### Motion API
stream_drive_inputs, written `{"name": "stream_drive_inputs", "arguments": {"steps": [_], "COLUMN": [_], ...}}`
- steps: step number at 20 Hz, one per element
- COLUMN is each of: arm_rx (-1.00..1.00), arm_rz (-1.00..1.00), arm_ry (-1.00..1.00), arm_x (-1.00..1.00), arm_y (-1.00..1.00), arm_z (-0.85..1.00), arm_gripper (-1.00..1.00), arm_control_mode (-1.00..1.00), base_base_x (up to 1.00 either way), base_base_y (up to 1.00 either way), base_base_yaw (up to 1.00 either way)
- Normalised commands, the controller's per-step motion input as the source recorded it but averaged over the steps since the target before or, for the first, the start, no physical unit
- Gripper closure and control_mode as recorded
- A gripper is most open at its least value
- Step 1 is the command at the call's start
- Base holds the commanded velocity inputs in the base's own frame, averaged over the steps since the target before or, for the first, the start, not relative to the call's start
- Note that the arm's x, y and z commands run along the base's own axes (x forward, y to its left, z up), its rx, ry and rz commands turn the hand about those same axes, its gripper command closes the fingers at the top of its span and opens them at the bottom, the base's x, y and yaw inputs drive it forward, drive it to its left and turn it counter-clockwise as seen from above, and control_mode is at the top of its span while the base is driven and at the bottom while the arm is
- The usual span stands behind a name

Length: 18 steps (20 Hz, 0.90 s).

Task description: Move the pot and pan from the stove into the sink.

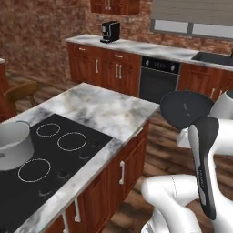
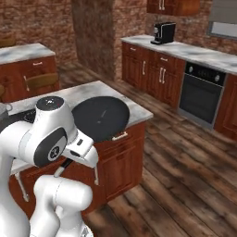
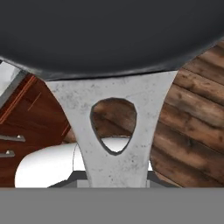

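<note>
Hanging in the air beyond the island's corner, the pan [image 2: 101, 118] is off the stove [image 1: 50, 168], its dark round body held roughly level over the wood floor [image 2: 185, 185]. Its grey metal handle [image 3: 114, 131] runs down into the gripper [image 3: 114, 183], which is closed narrowly on it. The pot [image 1: 13, 145] sits on the stove at the left burner, upright. The stove lies in the marble desk [image 1: 109, 109]. The sink [image 1: 214, 58] is well apart, in the far counter beside the oven [image 1: 158, 79].
</note>
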Motion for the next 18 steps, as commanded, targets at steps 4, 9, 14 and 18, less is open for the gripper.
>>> {"name": "stream_drive_inputs", "arguments": {"steps": [4, 9, 14, 18], "arm_rx": [0.00, 0.00, 0.00, 0.00], "arm_rz": [0.00, 0.00, 0.00, 0.00], "arm_ry": [0.00, 0.00, 0.00, 0.00], "arm_x": [0.00, 0.00, 0.00, 0.00], "arm_y": [0.00, 0.00, 0.00, 0.00], "arm_z": [0.00, 0.00, 0.00, 0.00], "arm_gripper": [1.00, 1.00, 1.00, 1.00], "arm_control_mode": [1.00, 1.00, 1.00, 1.00], "base_base_x": [0.00, 0.00, 0.00, 0.00], "base_base_y": [-0.18, -0.20, -0.21, -0.23], "base_base_yaw": [-0.43, -0.42, -0.42, -0.41]}}
